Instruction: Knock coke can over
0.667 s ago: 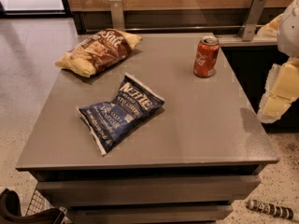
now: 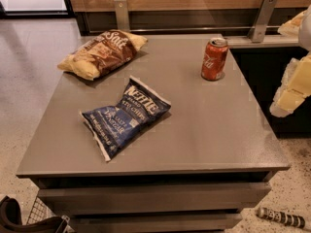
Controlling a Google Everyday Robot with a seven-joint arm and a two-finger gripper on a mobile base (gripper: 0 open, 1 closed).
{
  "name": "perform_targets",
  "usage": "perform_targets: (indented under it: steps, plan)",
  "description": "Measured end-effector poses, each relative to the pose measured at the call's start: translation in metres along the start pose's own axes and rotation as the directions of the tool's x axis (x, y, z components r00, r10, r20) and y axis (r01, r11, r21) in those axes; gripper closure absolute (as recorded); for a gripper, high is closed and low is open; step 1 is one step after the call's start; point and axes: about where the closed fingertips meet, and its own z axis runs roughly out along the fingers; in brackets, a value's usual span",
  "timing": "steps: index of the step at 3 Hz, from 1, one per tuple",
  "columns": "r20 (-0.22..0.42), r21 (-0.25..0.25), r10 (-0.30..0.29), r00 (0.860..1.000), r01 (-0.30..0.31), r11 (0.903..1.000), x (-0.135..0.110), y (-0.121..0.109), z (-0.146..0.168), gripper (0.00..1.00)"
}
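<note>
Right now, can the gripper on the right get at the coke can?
Probably yes. The gripper hangs off the table's right side, and the coke can stands upright near that side, at the back. Nothing stands between them; both chip bags lie farther left.

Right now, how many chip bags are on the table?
2: a brown bag at the far left corner, a blue bag near the middle. The gripper hangs at far right, apart from the coke can.
</note>
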Motion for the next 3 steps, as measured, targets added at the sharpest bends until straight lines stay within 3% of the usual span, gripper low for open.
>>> perform_targets:
  steps: [1, 2, 3]
  plan:
    - [0.127, 0.041, 0.074, 0.989, -0.080, 0.9960, 0.018, -0.043, 0.008, 0.00]
    - [0.287, 0.063, 0.138, 0.948, -0.162, 0.9847, 0.024, -0.084, 0.023, 0.00]
    - [0.511, 0.070, 0.185, 0.840, -0.255, 0.9644, 0.017, -0.124, 0.048, 0.00]
